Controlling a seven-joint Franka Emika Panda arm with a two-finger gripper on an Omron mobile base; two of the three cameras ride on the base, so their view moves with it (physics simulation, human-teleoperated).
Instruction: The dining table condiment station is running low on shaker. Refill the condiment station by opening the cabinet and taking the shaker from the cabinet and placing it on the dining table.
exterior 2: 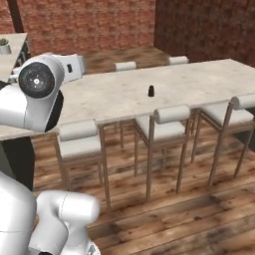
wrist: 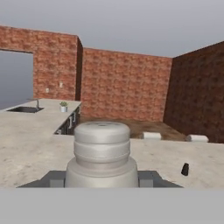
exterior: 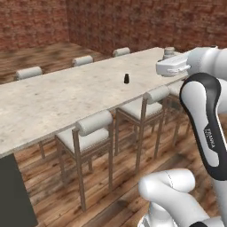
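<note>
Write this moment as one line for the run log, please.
phase: carry to place | gripper: shut on shaker | position: above dining table | nearby: small black shaker on tabletop | shaker not yet set down

Illumination is even and diffuse, with no identifiable source. The long beige speckled stone table top (exterior: pixel 66 95) renders bright and glare-free. Soft shadows lie on the brown plank floor (exterior 2: pixel 164 199) beneath the white-cushioned stools (exterior 2: pixel 164 130). The dark red brick walls (wrist: pixel 124 83) appear dimmer toward the right. All views are low-resolution and slightly soft; textures are blurred.
</note>
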